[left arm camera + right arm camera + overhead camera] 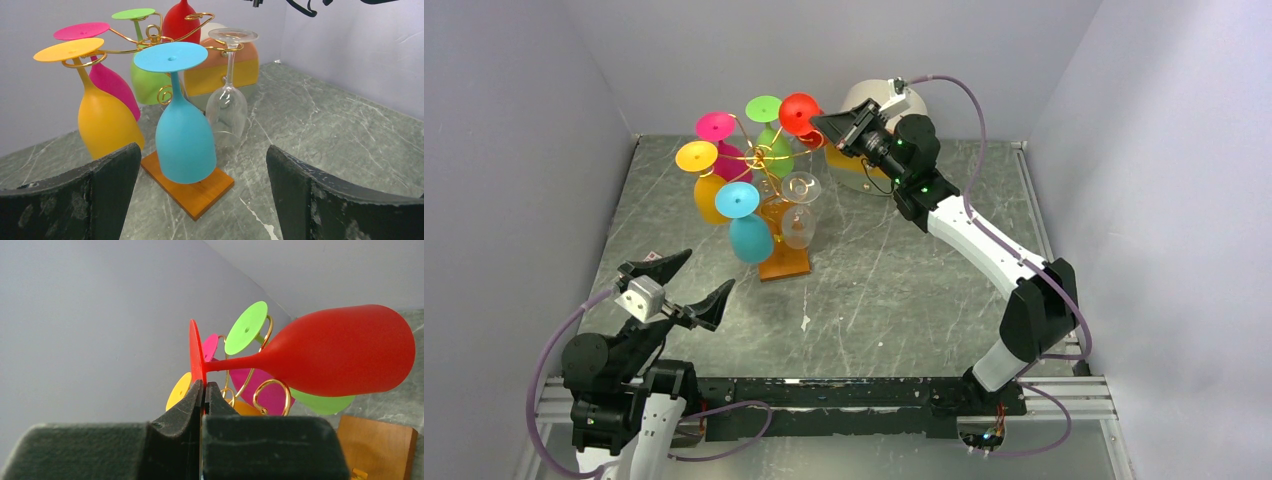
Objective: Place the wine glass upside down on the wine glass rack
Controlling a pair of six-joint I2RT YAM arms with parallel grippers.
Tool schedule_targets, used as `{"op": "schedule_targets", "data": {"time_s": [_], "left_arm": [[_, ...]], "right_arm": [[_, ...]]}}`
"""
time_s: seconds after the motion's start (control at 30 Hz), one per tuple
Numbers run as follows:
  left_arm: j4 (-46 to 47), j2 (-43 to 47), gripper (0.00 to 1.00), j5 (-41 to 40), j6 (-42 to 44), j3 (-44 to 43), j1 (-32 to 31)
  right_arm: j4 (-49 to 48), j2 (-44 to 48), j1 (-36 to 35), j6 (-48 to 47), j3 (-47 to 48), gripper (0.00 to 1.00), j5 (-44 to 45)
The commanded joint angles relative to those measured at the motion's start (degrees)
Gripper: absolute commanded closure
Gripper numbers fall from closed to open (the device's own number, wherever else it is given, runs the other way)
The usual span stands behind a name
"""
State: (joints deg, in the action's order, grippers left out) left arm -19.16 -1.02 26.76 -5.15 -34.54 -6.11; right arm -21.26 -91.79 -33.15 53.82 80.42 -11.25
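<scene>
The red wine glass (pixel 340 350) hangs upside down with its bowl at the rack; its foot disc (pixel 800 112) is pinched edge-on in my right gripper (pixel 204 387), which is shut on it at the rack's far right (pixel 822 122). Its stem runs beside a gold scroll arm (pixel 272 385); I cannot tell if they touch. The wine glass rack (pixel 759 155), a gold wire tree on a brown wooden base (pixel 200 192), holds pink, yellow, green, blue (pixel 185 140) and clear (pixel 227 107) glasses upside down. My left gripper (pixel 709 270) is open and empty, near the rack's front.
A round cream drawer box (pixel 864 95) with orange and yellow bands (pixel 247 65) stands behind the rack, under my right wrist. Grey walls close in the back and both sides. The marble tabletop (pixel 894 290) lies to the right of the rack.
</scene>
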Motion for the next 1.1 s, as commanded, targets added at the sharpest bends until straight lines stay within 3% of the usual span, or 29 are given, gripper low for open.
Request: {"op": "schedule_targets", "data": {"time_s": [0.0,1.07], "left_arm": [[-0.4,-0.4,0.01,-0.2,0.5,0.1,-0.2],[-0.6,-0.5,0.01,-0.7,0.6,0.3,-0.7]], "right_arm": [[0.0,-1.0,0.2,0.5,-0.1,1.0,-1.9],[2.7,1.4,-0.1,-3.5,-2.5,1.0,-6.0]]}}
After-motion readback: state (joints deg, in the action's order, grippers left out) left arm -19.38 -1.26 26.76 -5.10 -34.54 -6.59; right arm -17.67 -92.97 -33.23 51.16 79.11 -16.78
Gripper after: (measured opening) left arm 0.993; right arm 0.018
